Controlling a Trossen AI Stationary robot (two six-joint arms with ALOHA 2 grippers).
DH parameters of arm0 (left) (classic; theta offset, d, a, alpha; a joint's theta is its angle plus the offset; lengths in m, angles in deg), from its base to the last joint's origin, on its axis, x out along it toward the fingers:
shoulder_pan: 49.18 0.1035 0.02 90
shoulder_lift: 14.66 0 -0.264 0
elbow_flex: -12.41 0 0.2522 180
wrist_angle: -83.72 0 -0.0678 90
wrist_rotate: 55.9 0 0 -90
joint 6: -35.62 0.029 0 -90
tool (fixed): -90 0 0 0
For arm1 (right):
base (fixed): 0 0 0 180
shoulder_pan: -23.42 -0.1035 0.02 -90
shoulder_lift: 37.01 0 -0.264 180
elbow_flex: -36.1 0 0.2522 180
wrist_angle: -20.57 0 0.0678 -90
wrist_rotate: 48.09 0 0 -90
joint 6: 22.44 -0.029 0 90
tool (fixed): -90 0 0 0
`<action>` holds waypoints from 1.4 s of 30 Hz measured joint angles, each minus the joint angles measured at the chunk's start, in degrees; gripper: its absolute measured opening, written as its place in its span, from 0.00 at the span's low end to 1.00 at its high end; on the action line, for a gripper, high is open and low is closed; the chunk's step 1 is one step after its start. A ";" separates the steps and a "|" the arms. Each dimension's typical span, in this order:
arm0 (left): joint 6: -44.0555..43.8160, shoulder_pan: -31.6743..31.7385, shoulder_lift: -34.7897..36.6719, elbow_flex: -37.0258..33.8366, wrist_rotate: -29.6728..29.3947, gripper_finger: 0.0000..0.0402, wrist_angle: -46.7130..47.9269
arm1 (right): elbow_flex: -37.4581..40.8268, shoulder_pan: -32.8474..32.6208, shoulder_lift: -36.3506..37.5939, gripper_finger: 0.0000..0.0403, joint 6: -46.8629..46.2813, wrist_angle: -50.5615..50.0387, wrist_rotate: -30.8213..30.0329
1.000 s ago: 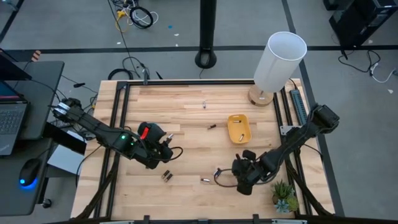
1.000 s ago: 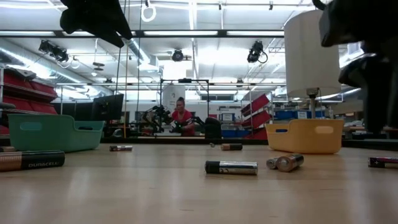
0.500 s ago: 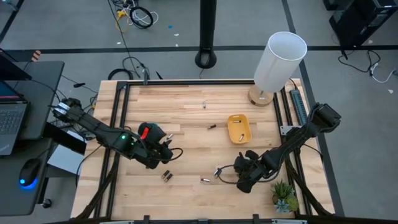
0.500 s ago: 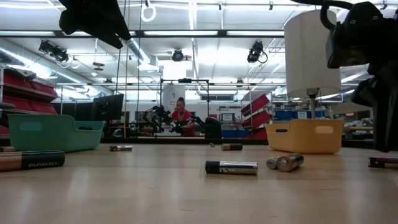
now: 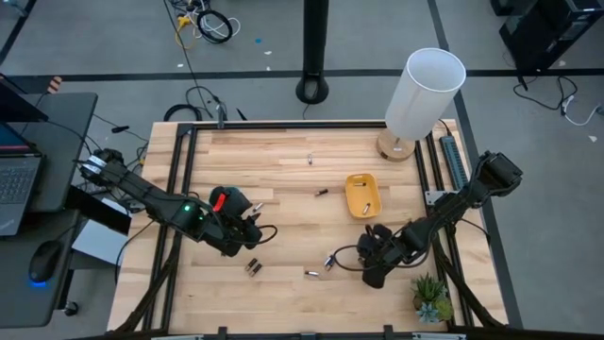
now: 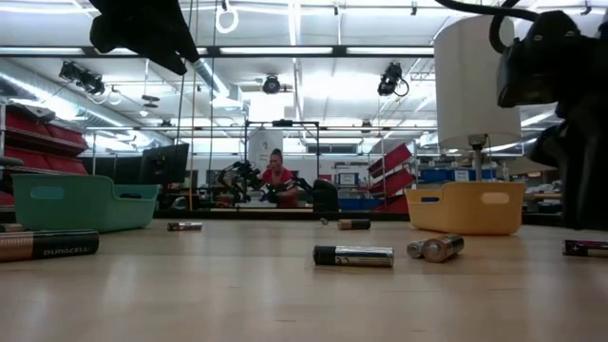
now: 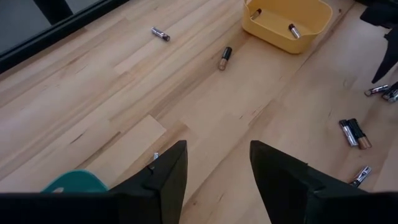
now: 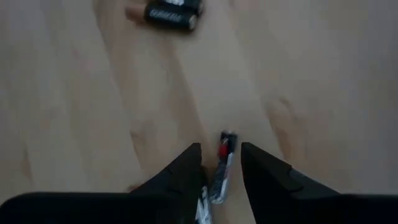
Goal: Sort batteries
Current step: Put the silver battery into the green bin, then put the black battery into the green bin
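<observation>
I've got the right pincer (image 8: 221, 163) low over the counter (image 5: 283, 179) near its front edge, fingers still part open over a slim silver battery (image 8: 219, 180) that sits between them, its red-marked tip poking out ahead; in the high view that pincer (image 5: 364, 263) is to the right of the battery lying by the front middle. Just beyond it, my right wrist camera shows a pair of dark batteries (image 8: 173, 14) lying side by side. The left pincer (image 7: 214, 168) hangs released above the counter's left half, fingers apart, nothing between them. From there I see the yellow tray (image 7: 287, 22) with two batteries in it, a dark cell with a copper end (image 7: 224, 58) near the tray, a small silver one (image 7: 160, 33) farther back, and a corner of the green tray (image 7: 74, 182). A white lamp (image 5: 425, 93) stands at the back right corner.
</observation>
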 joint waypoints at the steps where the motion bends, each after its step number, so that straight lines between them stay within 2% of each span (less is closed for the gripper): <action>1: -0.01 0.00 0.00 0.00 -0.01 0.46 -0.04 | 0.00 0.23 0.00 0.31 0.08 -0.02 -0.34; 6: -0.03 0.00 0.00 0.00 0.00 0.46 -0.06 | 0.00 1.11 -0.04 0.31 2.29 0.15 -0.86; 12: -0.11 0.00 0.00 0.00 -0.02 0.46 -0.07 | 1.53 1.42 -2.46 0.31 2.48 6.59 0.04; 24: -0.47 0.00 0.00 0.00 0.81 0.46 -0.06 | 2.75 1.31 -3.48 0.29 1.93 6.73 0.22; 27: -0.47 0.00 0.00 0.00 0.93 0.46 0.05 | 2.78 1.31 -3.48 0.23 2.08 6.48 0.28; 33: -0.42 0.00 0.00 0.00 0.96 0.46 0.24 | 2.75 1.29 -3.54 0.04 4.07 6.12 0.55; 42: -0.33 0.00 0.00 0.00 1.15 0.46 0.22 | 2.82 3.95 -3.61 0.01 7.43 4.56 2.70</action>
